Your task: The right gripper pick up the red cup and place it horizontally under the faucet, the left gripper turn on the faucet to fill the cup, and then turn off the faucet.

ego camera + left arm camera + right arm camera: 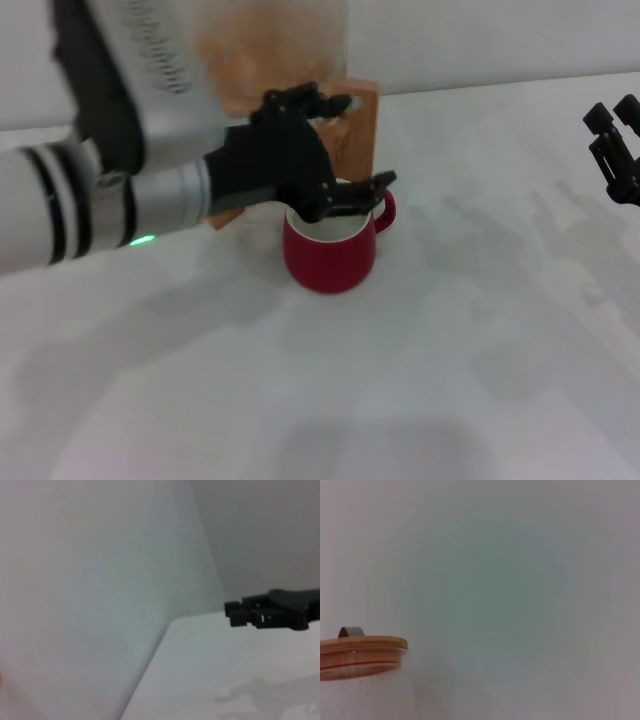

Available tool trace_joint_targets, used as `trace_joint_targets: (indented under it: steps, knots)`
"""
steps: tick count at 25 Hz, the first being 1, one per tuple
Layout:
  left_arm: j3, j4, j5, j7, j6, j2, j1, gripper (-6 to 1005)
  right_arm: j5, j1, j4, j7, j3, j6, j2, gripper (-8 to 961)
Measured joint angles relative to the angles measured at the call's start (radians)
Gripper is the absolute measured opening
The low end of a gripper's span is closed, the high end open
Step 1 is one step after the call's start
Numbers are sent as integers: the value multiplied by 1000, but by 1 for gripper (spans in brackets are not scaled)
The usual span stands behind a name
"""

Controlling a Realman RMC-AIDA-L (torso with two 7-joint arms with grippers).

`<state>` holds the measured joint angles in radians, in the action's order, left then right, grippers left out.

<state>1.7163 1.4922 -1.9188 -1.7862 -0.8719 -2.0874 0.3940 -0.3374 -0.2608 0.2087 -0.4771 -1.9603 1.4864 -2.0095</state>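
left gripper (335,190) hovers spread, clutching nothing, over the red cup (330,250) upright on the pale white table (450,350), before the wooden stand (362,120); faucet probably hidden behind it. right gripper (615,150) waits at three o'clock, grip unclear, by a blank wall (480,40).

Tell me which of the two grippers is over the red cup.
The left gripper, on the arm with the green light, is above the red cup by the wooden stand. The right gripper sits far off at the table's edge.
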Motion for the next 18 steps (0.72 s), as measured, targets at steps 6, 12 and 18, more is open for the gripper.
trace_joint_targets:
  steps: [6,12,18]
  knots:
    - [81,111,131,118,145,1,-244,861,0,0,0,0,-2,-5,0,381]
    - [102,66,471,357,252,1,-420,861,0,-8,-19,1,0,-10,0,381]
    - [73,-41,810,595,274,2,-477,861,-1,-11,-24,3,7,-11,0,382]
